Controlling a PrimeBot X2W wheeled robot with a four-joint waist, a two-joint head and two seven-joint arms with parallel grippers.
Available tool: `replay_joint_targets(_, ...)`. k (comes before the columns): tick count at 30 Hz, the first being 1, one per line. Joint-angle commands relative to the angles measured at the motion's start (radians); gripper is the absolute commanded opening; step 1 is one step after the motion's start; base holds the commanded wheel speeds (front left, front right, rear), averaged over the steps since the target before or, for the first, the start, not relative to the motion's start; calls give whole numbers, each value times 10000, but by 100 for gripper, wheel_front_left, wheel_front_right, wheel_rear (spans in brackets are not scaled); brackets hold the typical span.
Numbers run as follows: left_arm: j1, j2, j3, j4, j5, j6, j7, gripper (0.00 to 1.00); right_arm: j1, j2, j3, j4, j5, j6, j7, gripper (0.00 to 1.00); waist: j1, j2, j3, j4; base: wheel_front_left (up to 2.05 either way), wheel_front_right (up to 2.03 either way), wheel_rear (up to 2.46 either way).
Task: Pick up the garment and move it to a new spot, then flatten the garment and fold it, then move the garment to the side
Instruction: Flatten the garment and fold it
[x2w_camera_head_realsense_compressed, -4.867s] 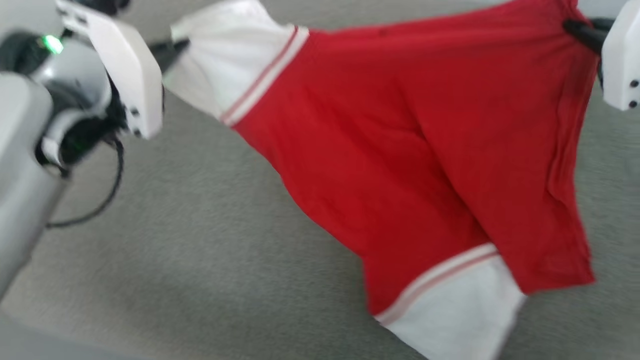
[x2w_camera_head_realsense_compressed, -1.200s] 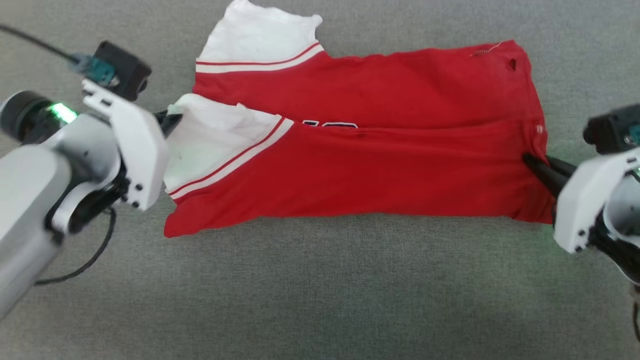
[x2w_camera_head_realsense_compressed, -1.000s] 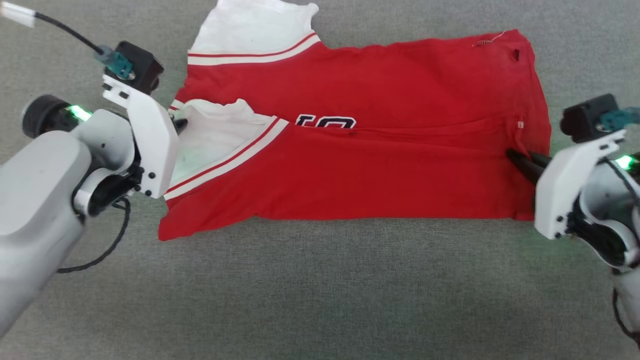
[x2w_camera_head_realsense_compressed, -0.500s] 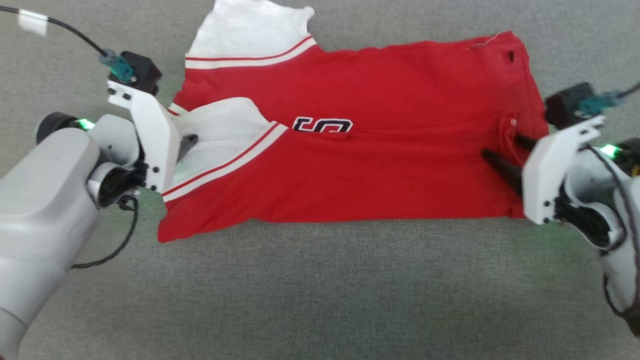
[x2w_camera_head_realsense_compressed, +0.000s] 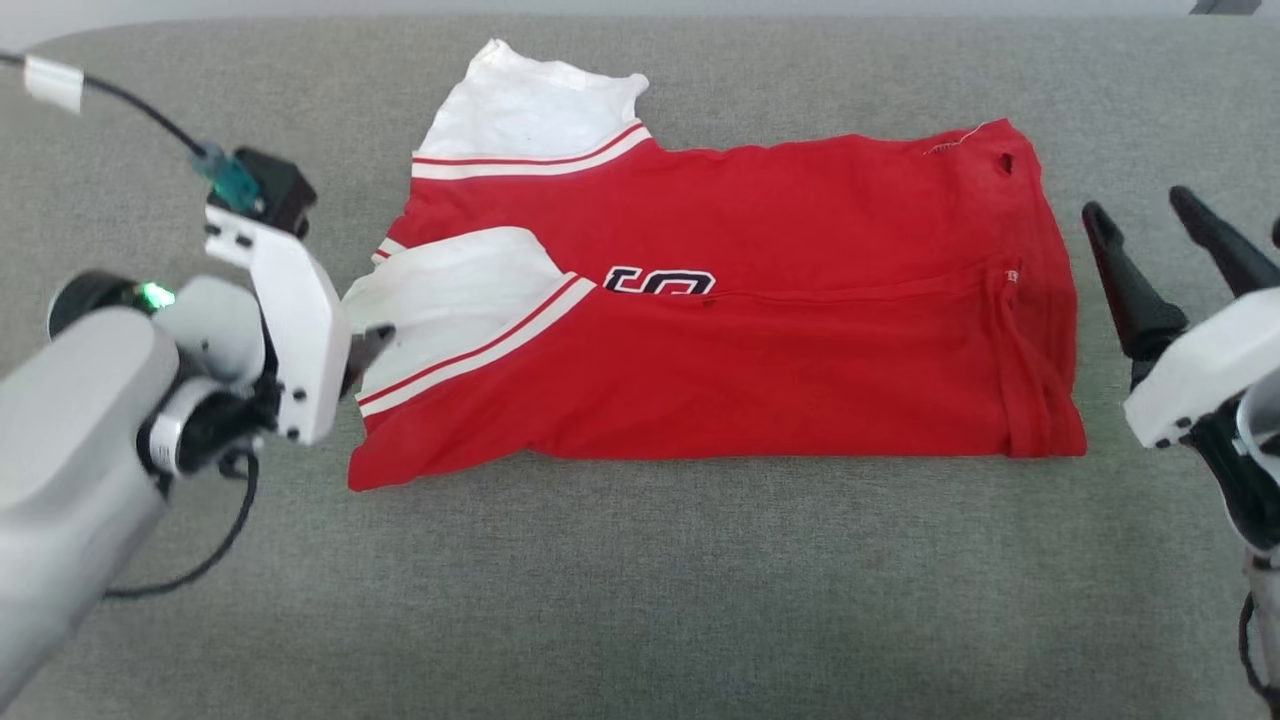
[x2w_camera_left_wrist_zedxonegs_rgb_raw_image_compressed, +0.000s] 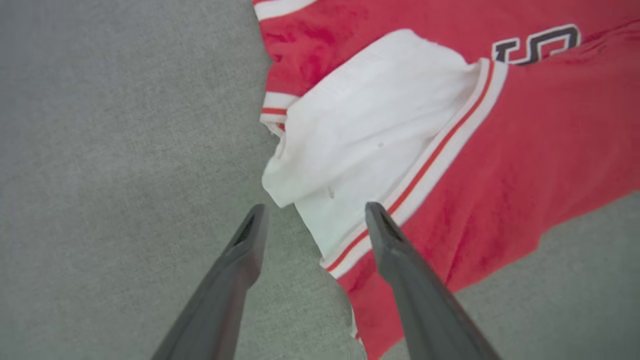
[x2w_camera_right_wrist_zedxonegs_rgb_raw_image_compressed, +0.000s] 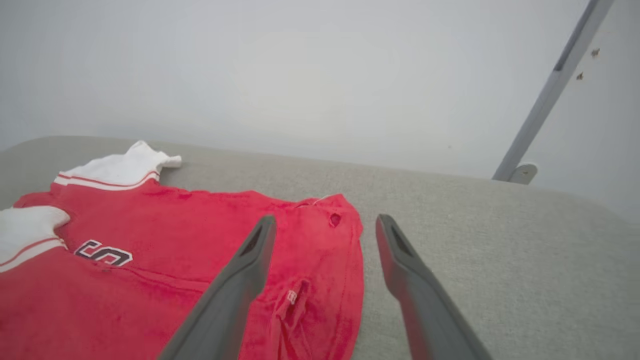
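The shirt (x2w_camera_head_realsense_compressed: 720, 330) lay flat on the gray cushion (x2w_camera_head_realsense_compressed: 640, 580), folded over once, and the left gripper (x2w_camera_left_wrist_zedxonegs_rgb_raw_image_compressed: 312, 212) and right gripper (x2w_camera_head_realsense_compressed: 1138, 203) were wide open, holding nothing, so more folding and the move aside looked left to do.

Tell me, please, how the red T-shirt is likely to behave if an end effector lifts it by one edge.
The T-shirt will probably be floppy: it lies flat with soft creases, so it should drape when lifted. It looks thin, hence likely light. On the textured grey surface a push would probably bunch it, not slide it.
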Motion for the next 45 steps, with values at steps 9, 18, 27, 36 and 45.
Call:
replay_joint_targets(9, 1860, 1131, 49, -2822, -900, 1932, 797, 100, 1457, 1699, -1691, -1854, -1484, 1, -1336, 100, 0, -1, -166, -459, 0, 0, 0)
replay_joint_targets(18, 2567, 1328, 217, -2490, -1368, 2576, 664, 100, 2464, 2601, -1954, -2525, -1587, 1, -845, 100, 0, -1, 26, -927, 0, 0, 0)
replay_joint_targets(27, 2702, 428, 79, -914, -1899, 1990, 857, 0, 2403, 2409, -1438, -1916, -1088, 1, 735, 100, 0, -1, 402, -1083, 0, 0, 0)
replay_joint_targets(36, 2116, -383, -89, -180, -1599, 1473, 743, 0, 1435, 1716, -663, -294, -627, 1, 3447, 100, 0, -1, 707, -656, 0, 0, 0)
replay_joint_targets(45, 1764, -936, -171, 365, -1456, 1064, 524, 0, 1143, 1325, 546, 1107, -94, 35, 5699, 0, 0, -1, 793, -227, 0, 0, 0)
